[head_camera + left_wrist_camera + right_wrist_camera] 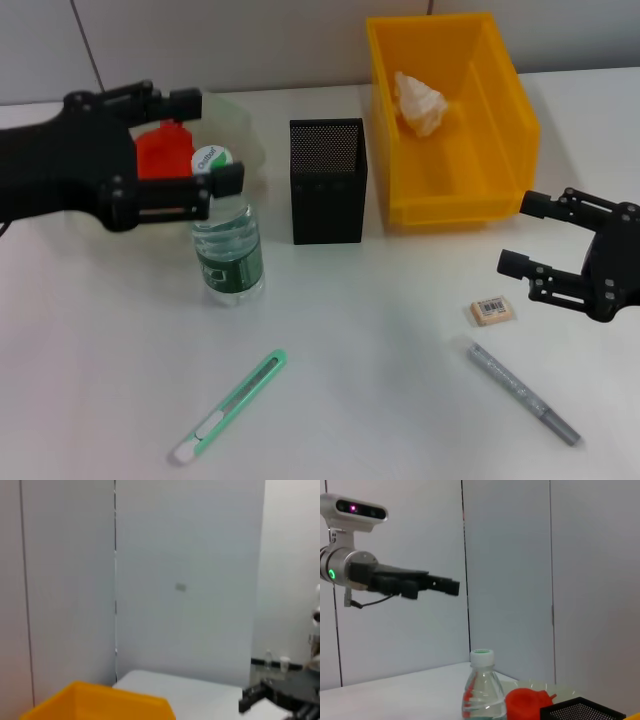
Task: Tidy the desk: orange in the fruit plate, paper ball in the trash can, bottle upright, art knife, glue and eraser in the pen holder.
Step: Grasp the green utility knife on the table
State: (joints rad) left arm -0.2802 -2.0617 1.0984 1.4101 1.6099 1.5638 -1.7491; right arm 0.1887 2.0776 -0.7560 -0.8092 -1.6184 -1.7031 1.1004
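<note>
The clear bottle [228, 245] with a white-green cap stands upright left of the black mesh pen holder [328, 180]. My left gripper [207, 140] hangs open, raised above the bottle cap; the right wrist view shows this left gripper [445, 586] well above the bottle [481, 690]. Behind it the orange [163, 150] lies in the clear fruit plate [243, 125]. The paper ball [420, 100] rests inside the yellow trash can [505, 120]. My right gripper [522, 235] is open above the table near the eraser [491, 310]. The grey glue [523, 392] and green art knife [230, 405] lie near the front.
The pen holder stands between the bottle and the yellow bin. In the right wrist view the orange [526, 705] and the pen holder's rim [580, 712] show beside the bottle. The left wrist view shows the bin's edge [100, 702] and wall panels behind.
</note>
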